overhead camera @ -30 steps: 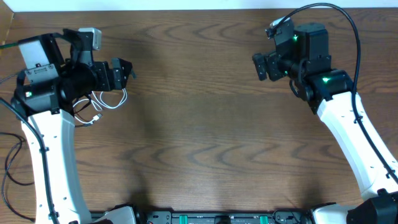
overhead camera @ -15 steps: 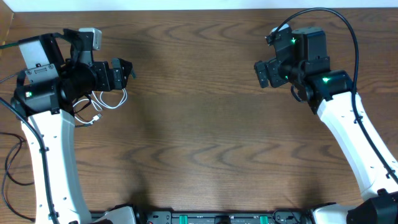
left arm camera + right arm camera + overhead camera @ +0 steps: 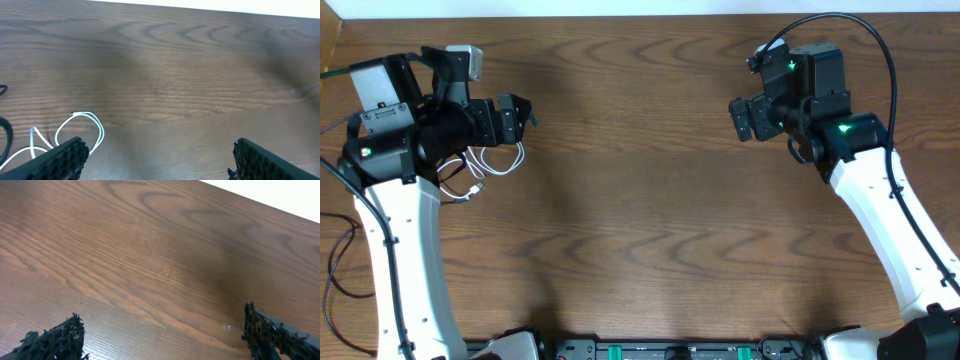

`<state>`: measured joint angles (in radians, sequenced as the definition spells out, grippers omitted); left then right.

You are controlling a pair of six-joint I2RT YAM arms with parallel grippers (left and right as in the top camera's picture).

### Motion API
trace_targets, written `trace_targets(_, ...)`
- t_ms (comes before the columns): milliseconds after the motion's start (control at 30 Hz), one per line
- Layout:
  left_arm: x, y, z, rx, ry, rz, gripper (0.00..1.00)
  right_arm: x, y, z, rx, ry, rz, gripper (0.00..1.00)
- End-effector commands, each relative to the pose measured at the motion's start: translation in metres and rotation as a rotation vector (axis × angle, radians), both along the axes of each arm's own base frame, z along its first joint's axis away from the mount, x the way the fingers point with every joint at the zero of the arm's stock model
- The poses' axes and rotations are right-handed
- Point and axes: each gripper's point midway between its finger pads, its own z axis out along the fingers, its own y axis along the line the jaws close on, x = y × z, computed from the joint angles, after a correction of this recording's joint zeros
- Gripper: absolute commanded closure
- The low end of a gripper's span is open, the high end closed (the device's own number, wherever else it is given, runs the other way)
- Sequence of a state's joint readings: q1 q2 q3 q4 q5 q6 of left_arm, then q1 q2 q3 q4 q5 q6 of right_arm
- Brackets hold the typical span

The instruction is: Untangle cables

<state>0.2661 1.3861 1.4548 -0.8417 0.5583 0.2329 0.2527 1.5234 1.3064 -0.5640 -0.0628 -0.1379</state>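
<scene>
The white cable [image 3: 498,160] lies in loose loops at the left of the table [image 3: 640,210], partly under the left arm and just beside the left pincer [image 3: 518,115]. A black cable [image 3: 9,134] shows only in part, at the left of the wrist and overhead views, so I can't tell whether the two cross. Both pincers stand wide apart and empty, the right pincer [image 3: 742,116] well away over bare wood; I'd lower the left one over a single white loop, clamp that strand alone, and draw it slowly clear.

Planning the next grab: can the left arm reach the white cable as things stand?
Probably yes: the white cable lies loose on the table right beside the open left gripper, nothing between them.
</scene>
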Motion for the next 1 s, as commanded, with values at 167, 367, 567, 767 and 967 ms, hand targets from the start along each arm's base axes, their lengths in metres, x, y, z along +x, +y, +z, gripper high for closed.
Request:
trace_targets(167,-0.04,-0.016,0.023,0.041,-0.093,-0.015,0.06,0.0,-0.001,0.0,0.004,0.003,-0.013,0.01)
trace_targets(367,-0.051,-0.047,0.033,0.091,-0.352,-0.103,0.06,0.0,-0.001,0.0,0.004,0.003,-0.013,0.01)
trace_targets(567,-0.078,-0.06,0.036,0.138,-0.636,-0.128,0.06,0.0,-0.001,0.0,0.004,0.003,-0.013,0.01)
trace_targets(767,-0.108,-0.064,0.036,0.225,-0.844,-0.144,0.06,0.0,-0.001,0.0,0.004,0.003,-0.013,0.01)
trace_targets(967,-0.126,-0.066,0.015,0.312,-1.012,-0.156,0.06,0.0,-0.001,0.0,0.004,0.003,-0.013,0.01)
